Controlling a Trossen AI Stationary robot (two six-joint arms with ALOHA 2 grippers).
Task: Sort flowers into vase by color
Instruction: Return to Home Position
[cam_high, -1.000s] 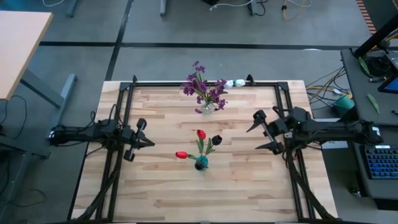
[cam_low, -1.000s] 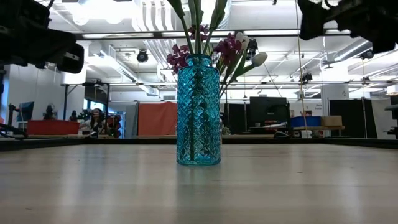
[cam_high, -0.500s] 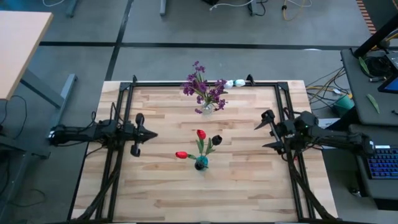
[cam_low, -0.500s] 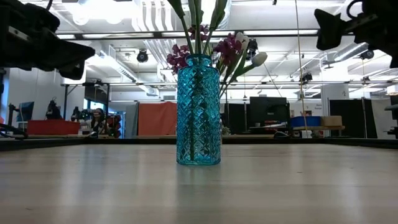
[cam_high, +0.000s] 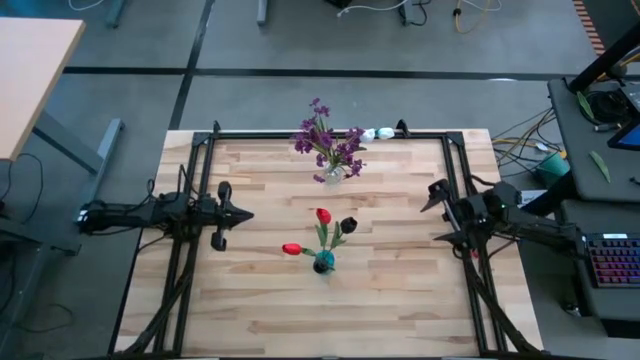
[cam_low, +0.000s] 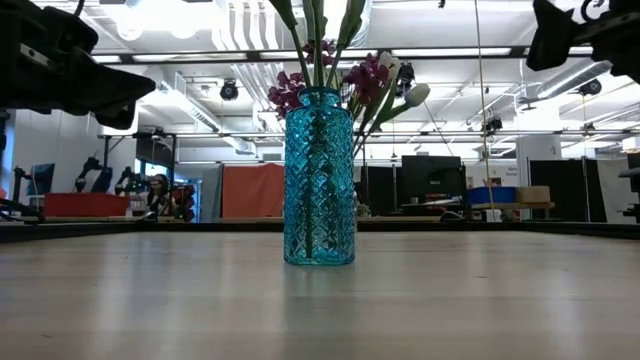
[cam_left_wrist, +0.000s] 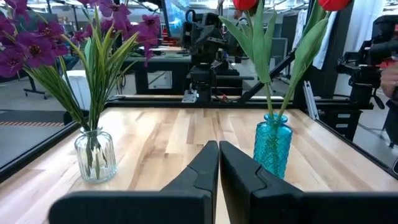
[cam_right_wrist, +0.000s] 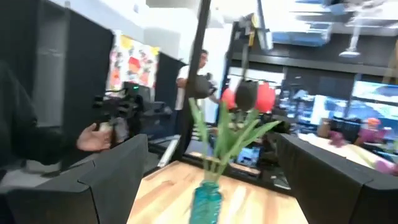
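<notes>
A blue glass vase (cam_high: 323, 263) stands mid-table, holding two red tulips (cam_high: 322, 215) and two near-black blooms (cam_high: 348, 225); it also shows in the low view (cam_low: 319, 180). A clear vase (cam_high: 333, 176) nearer the far edge holds the purple flowers (cam_high: 325, 140). White buds (cam_high: 378, 133) lean from the clear vase over the table's far edge. My left gripper (cam_high: 248, 214) hovers shut, left of the blue vase (cam_left_wrist: 272, 146), pointing between the two vases. My right gripper (cam_high: 430, 224) hovers open near the right edge, facing the blue vase (cam_right_wrist: 206, 202).
A black frame rail (cam_high: 330, 133) runs round the tabletop. Bare wood lies between each gripper and the vases, and along the near side. Beyond the table stand desks, monitors and equipment. A person's hand (cam_right_wrist: 93, 138) shows in the room behind.
My right gripper has drawn back toward the table's right edge, away from the blue vase, still open. My left gripper has turned about its wrist and stayed left of the vases. The vases and flowers have not moved.
</notes>
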